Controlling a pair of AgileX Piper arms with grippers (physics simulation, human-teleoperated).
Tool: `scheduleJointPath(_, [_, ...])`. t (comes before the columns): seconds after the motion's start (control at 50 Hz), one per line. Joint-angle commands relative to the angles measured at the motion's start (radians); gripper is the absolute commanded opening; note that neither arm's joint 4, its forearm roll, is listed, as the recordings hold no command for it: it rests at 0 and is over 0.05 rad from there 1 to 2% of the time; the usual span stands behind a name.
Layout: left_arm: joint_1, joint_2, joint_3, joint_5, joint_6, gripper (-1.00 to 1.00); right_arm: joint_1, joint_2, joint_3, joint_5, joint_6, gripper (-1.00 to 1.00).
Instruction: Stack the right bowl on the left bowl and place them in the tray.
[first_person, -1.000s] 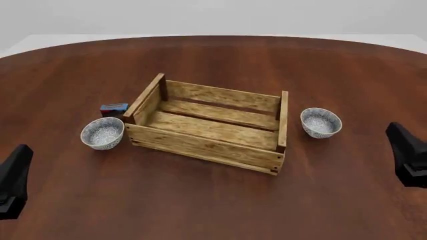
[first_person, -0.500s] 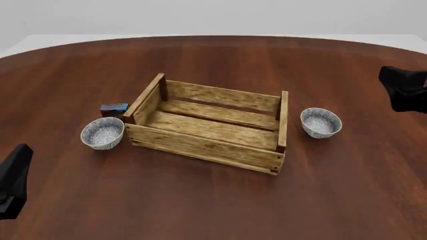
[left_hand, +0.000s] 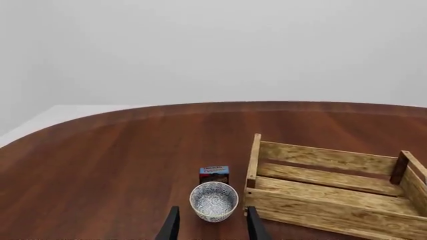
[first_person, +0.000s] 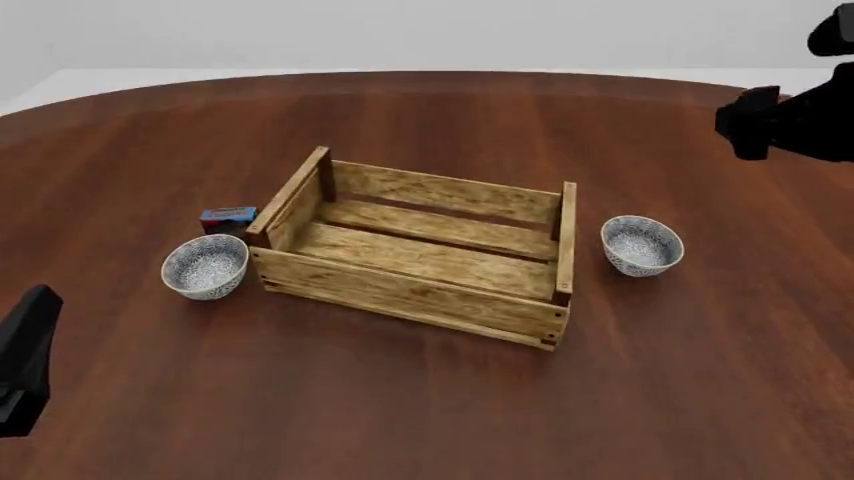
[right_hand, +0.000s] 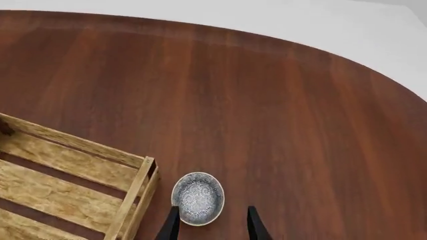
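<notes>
The wooden slat tray (first_person: 400, 290) stands mid-table and holds nothing. The left bowl (first_person: 206, 266), white with a blue pattern, sits upright beside the tray's left end. The matching right bowl (first_person: 642, 245) sits beside its right end. My left gripper (first_person: 27, 355) is low at the near left, well short of the left bowl. In the left wrist view the gripper (left_hand: 212, 230) is open and in line with that bowl (left_hand: 213, 201). My right gripper (first_person: 767, 122) hangs high at the far right. In the right wrist view it (right_hand: 212, 227) is open above the right bowl (right_hand: 197, 198).
A small blue-and-brown box (first_person: 228, 217) stands just behind the left bowl, close to the tray's left end; it also shows in the left wrist view (left_hand: 214, 174). The tray appears in both wrist views (left_hand: 320, 212) (right_hand: 67, 185). The round brown table ends beyond the tray.
My right arm has risen from the right edge of the front view to its upper right and shifted inward. The left arm, the bowls and the tray have not moved.
</notes>
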Motion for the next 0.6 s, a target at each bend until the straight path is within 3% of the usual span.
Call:
scheduleJointPath(0.02, [0.011, 0.000, 0.000, 0.010, 0.009, 1.00, -0.015, 0.175, -0.097, 0.054, 0.001, 1.00])
scheduleJointPath(0.14, [0.011, 0.001, -0.010, 0.028, -0.008, 1.00, -0.028, 0.217, -0.119, 0.069, -0.015, 1.00])
scheduleJointPath(0.6, [0.008, 0.003, -0.006, 0.039, 0.001, 1.00, -0.030, 0.311, -0.114, 0.037, 0.031, 1.00])
